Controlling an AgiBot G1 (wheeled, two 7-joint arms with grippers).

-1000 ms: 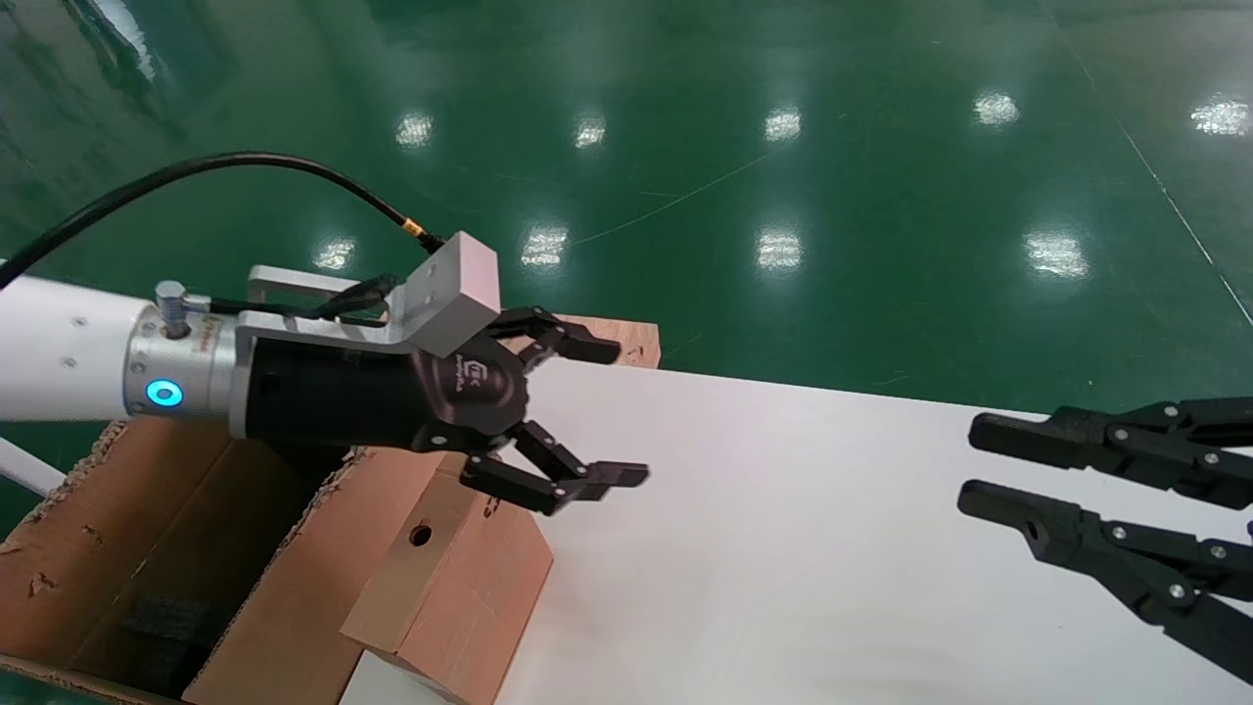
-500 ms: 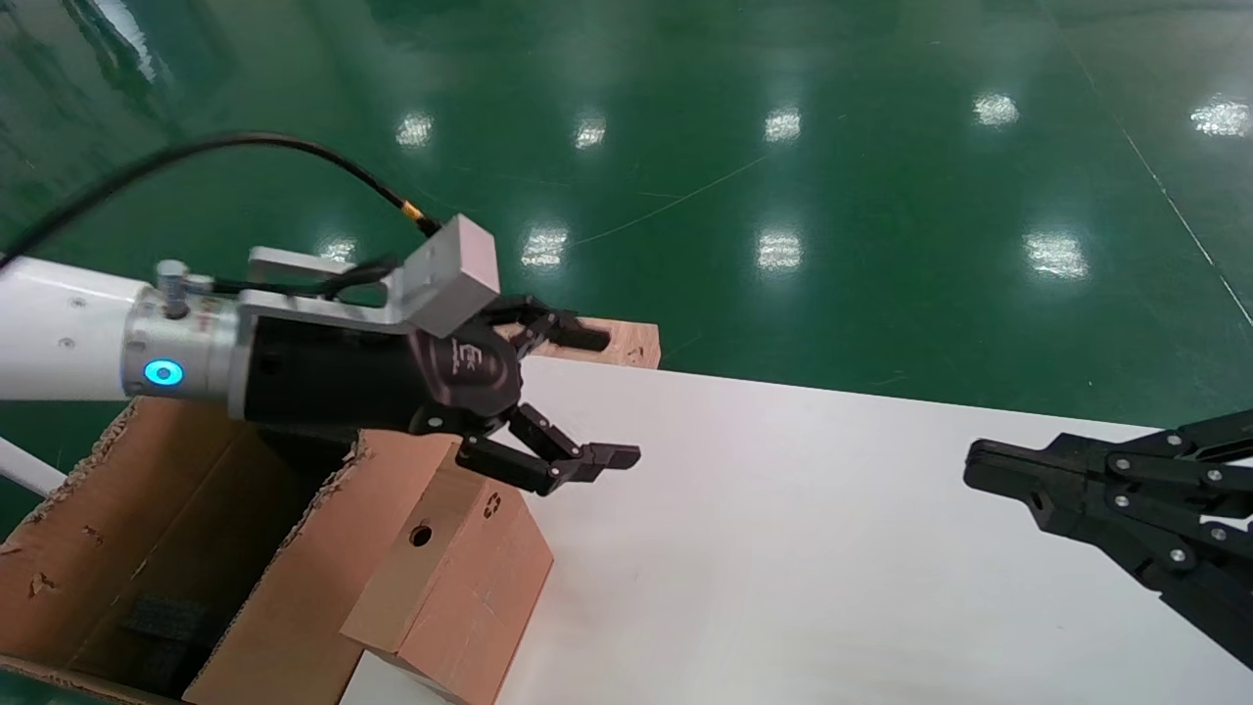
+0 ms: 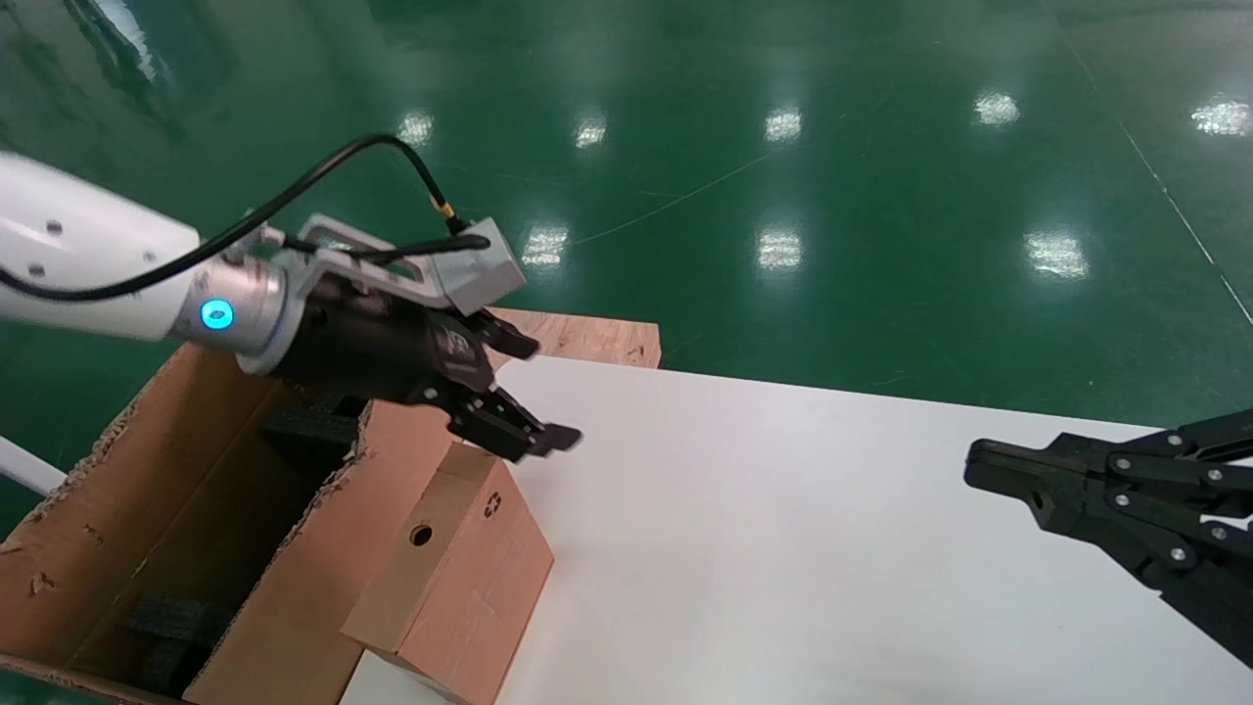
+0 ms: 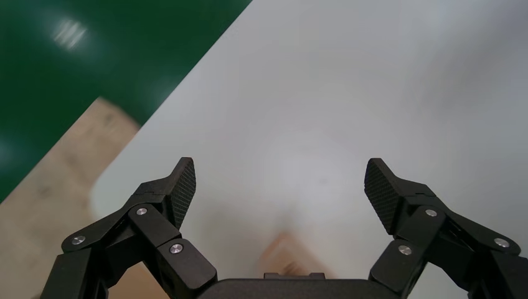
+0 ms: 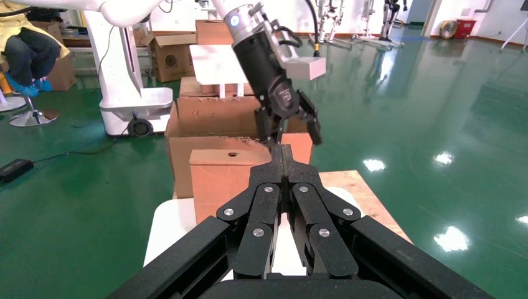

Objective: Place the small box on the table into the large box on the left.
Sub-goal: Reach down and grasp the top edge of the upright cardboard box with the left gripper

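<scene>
Head view: left end effector (image 3: 524,392) pulling back and tilting down toward small box (image 3: 460,578), jaws spread, empty; grasp not yet made. Right end effector (image 3: 974,465) closed, idling over surface (image 3: 783,548).

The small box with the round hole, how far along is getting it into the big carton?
Nothing is done yet: the small brown cardboard box with a round hole stands on the white table, against the large torn-edged brown carton, not inside. In hand: the left hand hovers open above the box's far end, holding nothing. The right hand is shut over the table's right side. Left: grasp, lift, place in the carton.
</scene>
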